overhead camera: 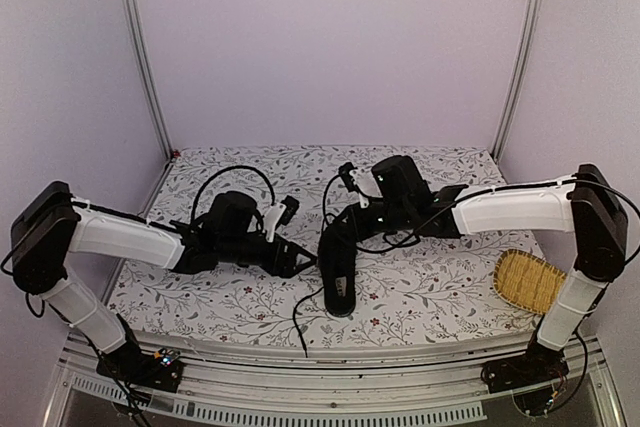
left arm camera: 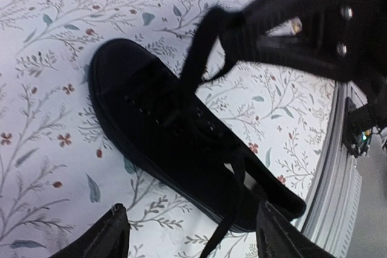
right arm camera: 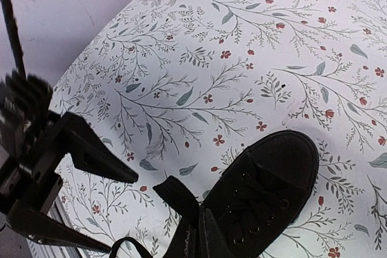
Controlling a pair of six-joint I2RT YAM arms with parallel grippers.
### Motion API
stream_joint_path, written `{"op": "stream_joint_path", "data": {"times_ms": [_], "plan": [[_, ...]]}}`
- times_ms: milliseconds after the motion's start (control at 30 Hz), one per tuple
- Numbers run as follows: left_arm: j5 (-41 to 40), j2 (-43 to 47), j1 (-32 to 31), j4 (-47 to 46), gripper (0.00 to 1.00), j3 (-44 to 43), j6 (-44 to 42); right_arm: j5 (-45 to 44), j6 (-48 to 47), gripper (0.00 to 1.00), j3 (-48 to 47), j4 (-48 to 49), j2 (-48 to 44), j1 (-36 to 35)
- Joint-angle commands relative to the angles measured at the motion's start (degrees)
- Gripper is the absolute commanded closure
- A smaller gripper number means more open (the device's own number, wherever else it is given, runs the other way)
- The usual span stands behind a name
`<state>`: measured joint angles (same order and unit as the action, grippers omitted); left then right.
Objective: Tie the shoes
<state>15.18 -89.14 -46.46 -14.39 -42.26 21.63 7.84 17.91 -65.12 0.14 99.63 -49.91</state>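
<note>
The black shoe (overhead camera: 338, 275) lies mid-table, with its toe away from me and its pale insole label showing. In the left wrist view the shoe (left arm camera: 163, 128) lies just ahead of my open left gripper (left arm camera: 190, 212). A loose lace (left arm camera: 231, 206) runs down from the shoe between its fingers. My right gripper (right arm camera: 200, 214) is shut on the other lace (right arm camera: 176, 194) and holds it up over the shoe's (right arm camera: 272, 191) eyelets. From the left wrist it shows at the upper right, with that lace (left arm camera: 202, 40) pulled up. From above, the left gripper (overhead camera: 298, 259) is just left of the shoe and the right gripper (overhead camera: 336, 232) is over its front.
A woven straw tray (overhead camera: 528, 280) lies at the right edge of the floral cloth (overhead camera: 430, 287). One lace end (overhead camera: 298, 332) trails to the table's metal front rail (overhead camera: 330, 387). The enclosure's posts stand at the back corners.
</note>
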Motion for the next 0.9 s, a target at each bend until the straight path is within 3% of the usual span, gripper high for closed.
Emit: {"op": "stream_joint_path", "data": {"times_ms": [0, 400, 600, 867], "plan": [[4.2, -1.2, -3.8, -8.8, 0.3, 3.0, 1.7, -3.8, 2.8, 0.98, 1.6, 0.5, -3.2, 0.1], [3.3, -11.3, -6.2, -9.4, 0.55, -3.3, 5.2, -3.6, 3.9, 0.98, 2.7, 0.7, -4.1, 0.2], [3.6, -13.6, -7.3, -9.7, 0.6, -4.8, 5.6, -4.1, 3.8, 0.98, 3.1, 0.7, -4.2, 0.1], [-1.1, -12.3, -7.7, -7.4, 0.95, -4.2, 5.4, -12.7, 6.1, 0.98, 5.8, -2.1, -8.6, 0.5]]}}
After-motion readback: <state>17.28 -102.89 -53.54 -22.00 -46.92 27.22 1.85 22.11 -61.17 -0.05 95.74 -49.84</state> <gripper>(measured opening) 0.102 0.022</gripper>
